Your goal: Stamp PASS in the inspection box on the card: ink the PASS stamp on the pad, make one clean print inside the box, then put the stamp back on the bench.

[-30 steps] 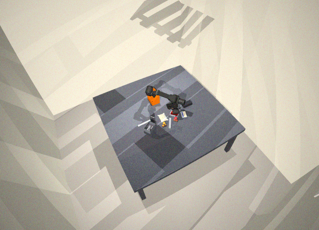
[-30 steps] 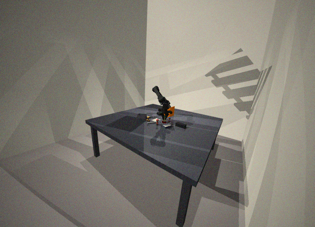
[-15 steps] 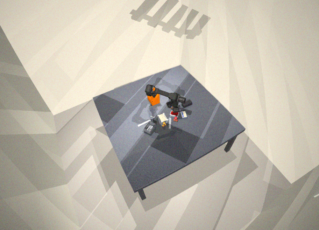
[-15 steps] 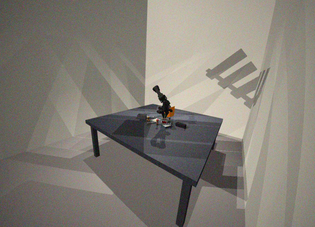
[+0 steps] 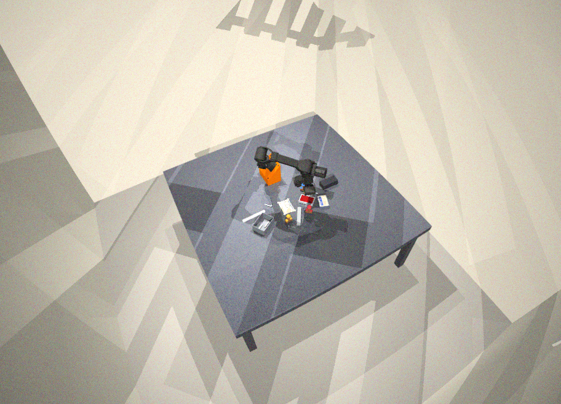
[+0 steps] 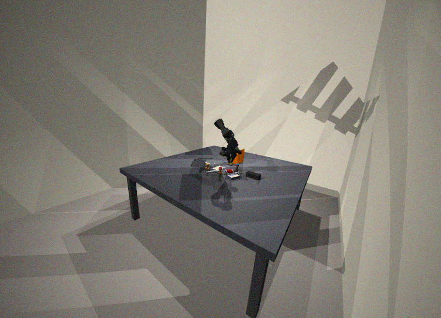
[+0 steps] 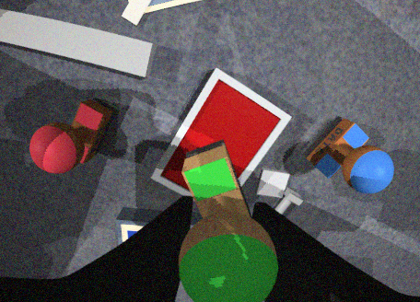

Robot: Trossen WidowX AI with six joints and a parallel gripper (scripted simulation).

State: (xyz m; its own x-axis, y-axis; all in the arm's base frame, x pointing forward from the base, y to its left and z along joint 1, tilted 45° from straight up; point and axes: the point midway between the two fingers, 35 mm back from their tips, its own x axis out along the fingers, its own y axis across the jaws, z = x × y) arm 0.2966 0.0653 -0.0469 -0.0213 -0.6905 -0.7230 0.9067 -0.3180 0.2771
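My gripper (image 5: 308, 190) (image 6: 229, 162) (image 7: 222, 209) is shut on a wooden stamp with a green knob (image 7: 227, 268) and a green patch; its word does not show. The stamp points down and hangs above the near part of the red ink pad (image 5: 306, 199) (image 6: 229, 170) (image 7: 244, 121), with a gap in the exterior view. The pad has a white rim. The pale card (image 5: 286, 206) (image 6: 216, 169) lies beside the pad; its blue-banded edge shows at the top of the wrist view. The inspection box cannot be made out. The stamp's printing face is hidden.
A red-knobbed stamp (image 5: 309, 208) (image 7: 52, 148) and a blue-knobbed stamp (image 7: 368, 168) flank the pad. A grey bar (image 5: 299, 216) (image 7: 78, 44), a yellow stamp (image 5: 288, 218), a grey tray (image 5: 259, 232), a blue-and-white item (image 5: 322, 200) and a black block (image 5: 328, 181) (image 6: 253, 174) stand around.
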